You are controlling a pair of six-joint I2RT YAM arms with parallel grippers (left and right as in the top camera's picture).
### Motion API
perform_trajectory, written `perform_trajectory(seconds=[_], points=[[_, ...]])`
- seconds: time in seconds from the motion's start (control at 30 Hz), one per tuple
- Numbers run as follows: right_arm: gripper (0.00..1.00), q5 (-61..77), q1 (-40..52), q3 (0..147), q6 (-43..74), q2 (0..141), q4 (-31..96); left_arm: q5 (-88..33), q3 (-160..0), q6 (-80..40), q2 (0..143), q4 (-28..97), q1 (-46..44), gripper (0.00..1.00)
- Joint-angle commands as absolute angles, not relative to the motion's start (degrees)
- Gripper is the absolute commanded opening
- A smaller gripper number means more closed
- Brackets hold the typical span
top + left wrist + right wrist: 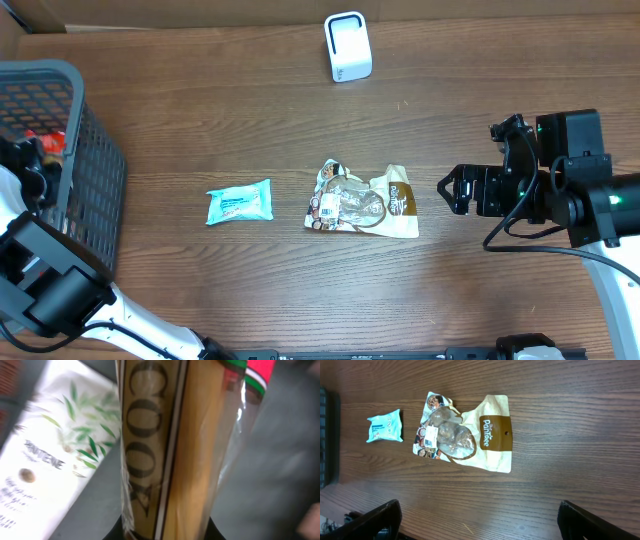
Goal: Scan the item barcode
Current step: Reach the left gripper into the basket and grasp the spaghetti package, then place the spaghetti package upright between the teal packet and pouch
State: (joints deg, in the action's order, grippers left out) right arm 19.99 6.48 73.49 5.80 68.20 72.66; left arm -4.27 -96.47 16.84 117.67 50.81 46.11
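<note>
Left hand [165,536] of mine is clamped shut on a spaghetti packet [165,450], down in the dark mesh basket [90,180] at the left. Glossy clear film wraps long, straw-coloured strands. A tan label band carries big dark letters, and the end has a red, white and green stripe. Beside it lies a white Pantene sachet [45,460] printed with leaves. My right hand [447,192] hangs wide open.

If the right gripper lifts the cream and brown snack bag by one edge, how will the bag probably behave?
The snack bag is probably floppy: its film looks crumpled and lies flat on the table. It would likely sag toward the lumpy contents behind its clear window. The glossy film may slip in a light pinch.
</note>
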Motion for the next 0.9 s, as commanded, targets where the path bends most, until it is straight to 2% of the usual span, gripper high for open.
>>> perform_trajectory(seconds=[0.0,0.17,0.27,0.53,0.7,0.87], points=[[1.00,19.6,6.8,74.2,6.0,68.3,72.4,-10.5,-104.8,4.6,108.5,50.8,45.6,0.04],[1.00,19.6,6.8,74.2,6.0,68.3,72.2,-13.0,-106.3,-5.2,99.1,49.1,45.5,0.04],[1.00,19.5,6.8,74.2,5.9,68.3,72.3,-17.2,-106.3,-7.0,93.7,46.3,45.5,0.04],[1.00,19.5,6.8,74.2,5.9,68.3,72.4,-18.8,-106.3,-10.7,78.4,42.3,44.6,0.04],[1.00,19.5,6.8,74.2,5.9,68.3,71.4,-26.6,-106.2,-14.9,72.6,49.1,40.1,0.04],[1.00,19.5,6.8,74.2,5.9,68.3,71.5,-30.4,-105.7,-15.4,73.4,60.3,28.1,0.04]])
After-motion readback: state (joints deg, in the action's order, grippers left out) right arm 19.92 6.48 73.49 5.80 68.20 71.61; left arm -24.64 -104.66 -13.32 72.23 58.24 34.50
